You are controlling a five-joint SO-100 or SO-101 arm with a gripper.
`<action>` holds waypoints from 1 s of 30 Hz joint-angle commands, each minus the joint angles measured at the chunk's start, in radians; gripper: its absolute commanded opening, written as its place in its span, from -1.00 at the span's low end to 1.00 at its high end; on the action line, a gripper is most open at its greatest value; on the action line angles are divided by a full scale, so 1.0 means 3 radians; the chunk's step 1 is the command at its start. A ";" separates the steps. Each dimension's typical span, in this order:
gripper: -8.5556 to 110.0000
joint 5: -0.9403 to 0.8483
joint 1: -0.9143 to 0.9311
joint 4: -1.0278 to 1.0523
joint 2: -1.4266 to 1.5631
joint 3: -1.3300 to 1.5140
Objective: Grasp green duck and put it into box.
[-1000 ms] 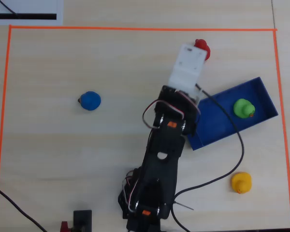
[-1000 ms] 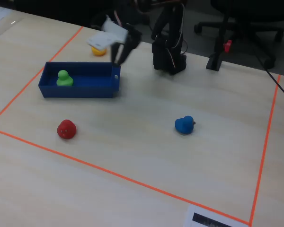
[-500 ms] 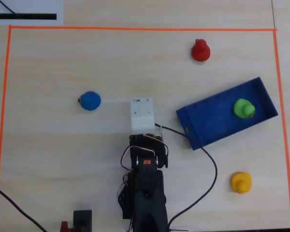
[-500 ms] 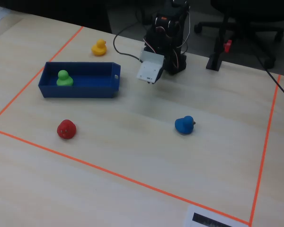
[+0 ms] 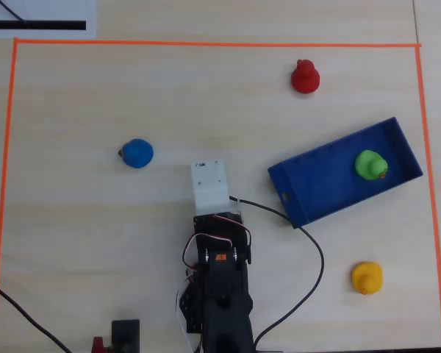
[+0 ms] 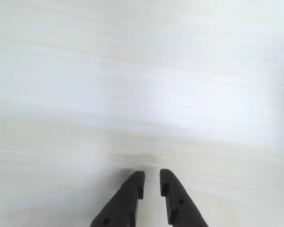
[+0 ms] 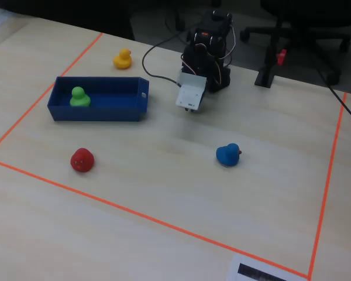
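Observation:
The green duck (image 5: 370,164) sits upright inside the dark blue box (image 5: 323,180), toward its right end in the overhead view. In the fixed view the duck (image 7: 78,96) is at the left end of the box (image 7: 99,111). My gripper (image 6: 151,176) is empty, its jaws nearly together with only a narrow gap, over bare table. The arm (image 5: 219,279) is folded back near its base at the bottom middle, left of the box and well apart from it. A white wrist block (image 5: 209,184) hides the fingertips from above.
A blue duck (image 5: 137,153) lies left of the arm, a red duck (image 5: 305,77) at the back and a yellow duck (image 5: 367,277) at the front right. Orange tape (image 5: 206,44) borders the work area. A black cable (image 5: 320,257) loops beside the box.

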 commanded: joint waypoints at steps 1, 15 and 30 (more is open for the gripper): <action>-0.85 -0.0026 0.0000 0.0189 0.0066 -0.0005; -0.85 0.0072 -0.0020 0.0317 0.0097 0.0061; -0.77 0.0097 -0.0026 0.0312 0.0097 0.0061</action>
